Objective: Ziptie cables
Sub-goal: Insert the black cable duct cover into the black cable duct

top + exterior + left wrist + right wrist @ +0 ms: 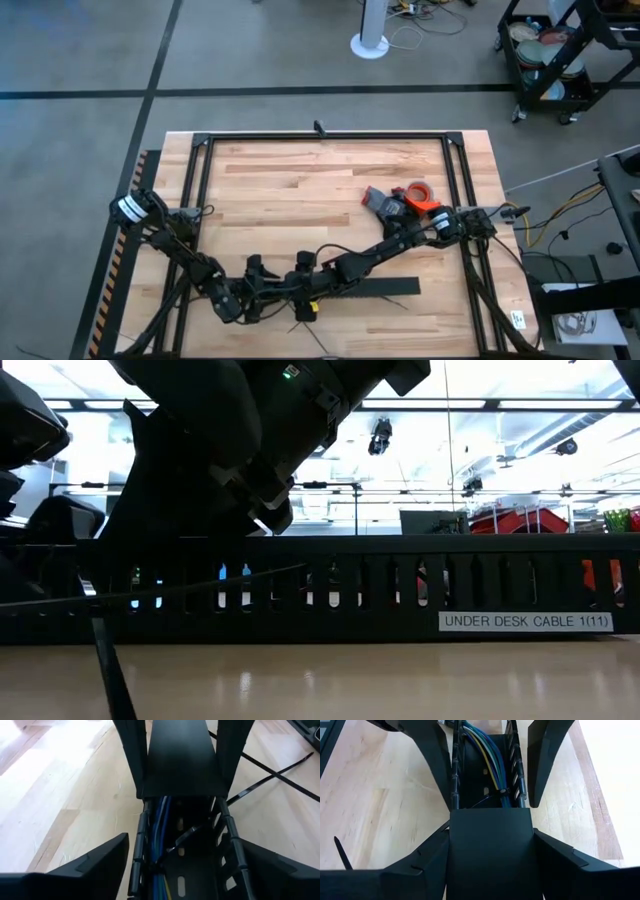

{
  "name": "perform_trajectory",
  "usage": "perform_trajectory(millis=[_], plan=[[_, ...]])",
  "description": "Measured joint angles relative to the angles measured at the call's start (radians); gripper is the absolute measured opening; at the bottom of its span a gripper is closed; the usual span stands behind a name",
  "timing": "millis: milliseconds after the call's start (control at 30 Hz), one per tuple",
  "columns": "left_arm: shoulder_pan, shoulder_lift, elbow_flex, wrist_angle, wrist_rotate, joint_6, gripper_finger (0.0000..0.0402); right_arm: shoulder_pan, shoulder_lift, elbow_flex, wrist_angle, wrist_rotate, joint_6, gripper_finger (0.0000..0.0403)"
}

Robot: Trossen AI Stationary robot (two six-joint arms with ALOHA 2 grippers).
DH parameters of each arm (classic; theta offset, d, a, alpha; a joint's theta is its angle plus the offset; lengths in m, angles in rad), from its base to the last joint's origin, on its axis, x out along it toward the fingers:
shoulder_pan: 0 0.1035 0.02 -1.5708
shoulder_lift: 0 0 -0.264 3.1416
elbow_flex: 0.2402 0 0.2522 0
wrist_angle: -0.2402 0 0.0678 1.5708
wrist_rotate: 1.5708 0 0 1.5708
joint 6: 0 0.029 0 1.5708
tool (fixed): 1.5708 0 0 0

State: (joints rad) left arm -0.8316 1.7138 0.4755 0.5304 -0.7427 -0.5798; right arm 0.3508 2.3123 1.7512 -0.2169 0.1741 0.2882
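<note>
cables [492,762] lie inside cable duct [385,287] at worktop [300,190] near edge; zipties [272,772] on worktop beside duct; tape roll [419,190] behind.

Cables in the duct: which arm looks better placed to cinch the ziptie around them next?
Probably the left. The ziptie around the cables lies between the left gripper's fingers; both grippers straddle the duct, and the right gripper is also close.

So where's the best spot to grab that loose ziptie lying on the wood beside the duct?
Probably near the middle of the ziptie, coming straight down, with the fingers closing across its narrow width. It lies flat on the table, so there is nothing to get under from the side, and a mid-length grip should keep the thin strip from tipping.
</note>
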Motion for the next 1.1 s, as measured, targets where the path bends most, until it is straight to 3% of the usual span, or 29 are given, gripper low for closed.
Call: perform_trajectory(millis=[267,533,667,1100], plan=[[0.012,-0.065,0.007,-0.058,0.049,-0.02,0.0259,-0.005,0.003,0.002,0.02,0.003,0.024,0.0217],[0.014,-0.103,0.052,-0.267,0.077,-0.044,0.0289,-0.006,0.003,0.002,0.005,0.007,0.026,0.0219],[0.022,-0.102,0.054,-0.271,0.079,-0.058,0.0291,-0.006,0.003,0.002,0.005,0.007,0.023,0.0217],[0.03,-0.079,0.054,-0.265,0.089,-0.075,0.023,-0.008,0.003,0.0,0.04,-0.048,-0.041,0.0221]])
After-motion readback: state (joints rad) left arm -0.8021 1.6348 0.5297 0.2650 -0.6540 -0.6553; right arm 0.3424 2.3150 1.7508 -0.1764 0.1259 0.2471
